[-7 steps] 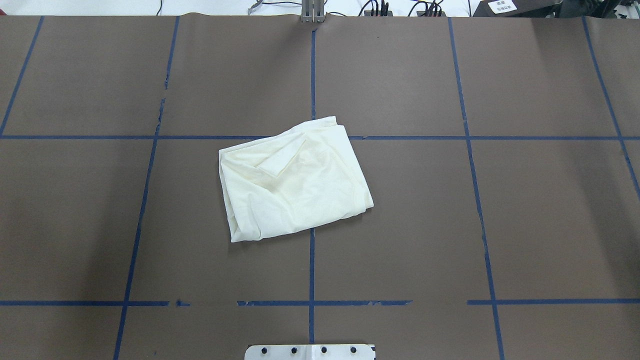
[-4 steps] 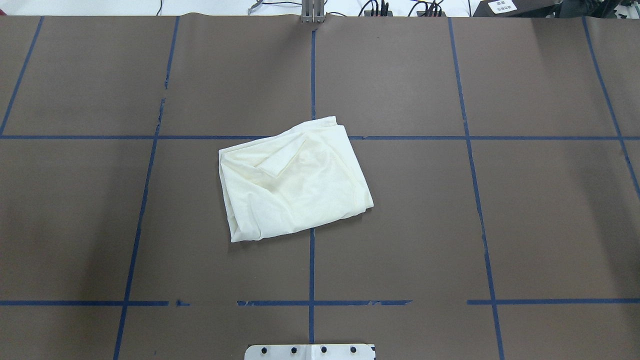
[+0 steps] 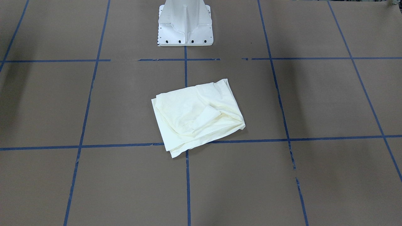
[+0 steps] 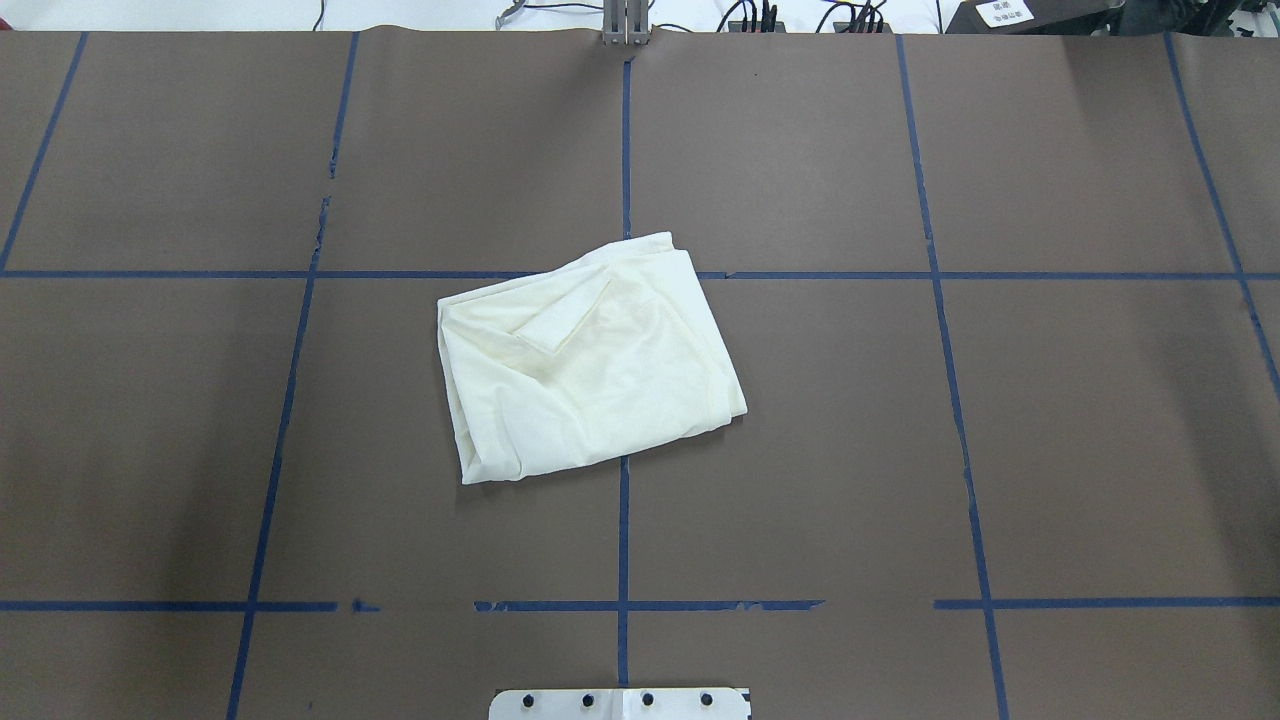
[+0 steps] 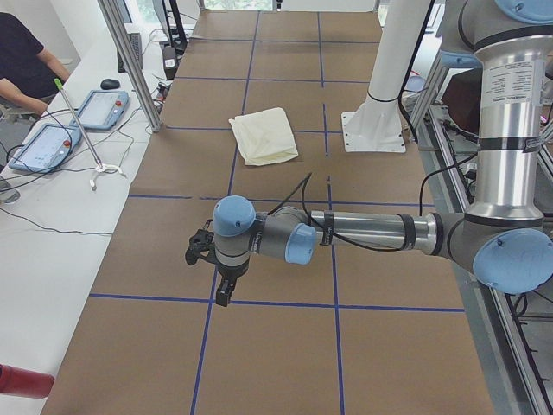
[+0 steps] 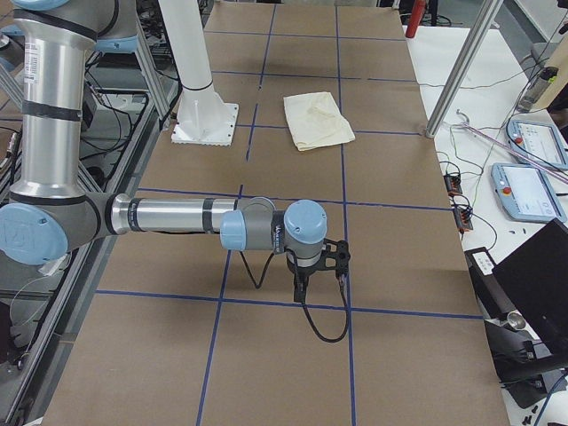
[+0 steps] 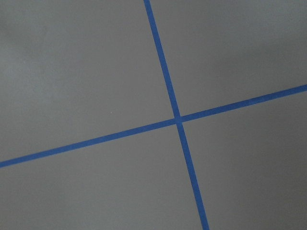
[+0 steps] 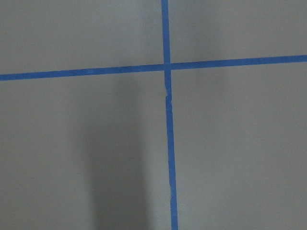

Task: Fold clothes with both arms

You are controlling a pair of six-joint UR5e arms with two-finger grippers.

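The left gripper and right gripper hang over the brown table at opposite ends, their opening impossible to tell, well apart from the cream T-shirt, which lies folded mid-table and unmoved over the last second, so the folding looks finished.

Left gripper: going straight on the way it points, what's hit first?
The left gripper points down, so probably the brown table, near a blue tape crossing. Nothing else shows in that line.

Even overhead light, soft shadows on table, frames sharp.
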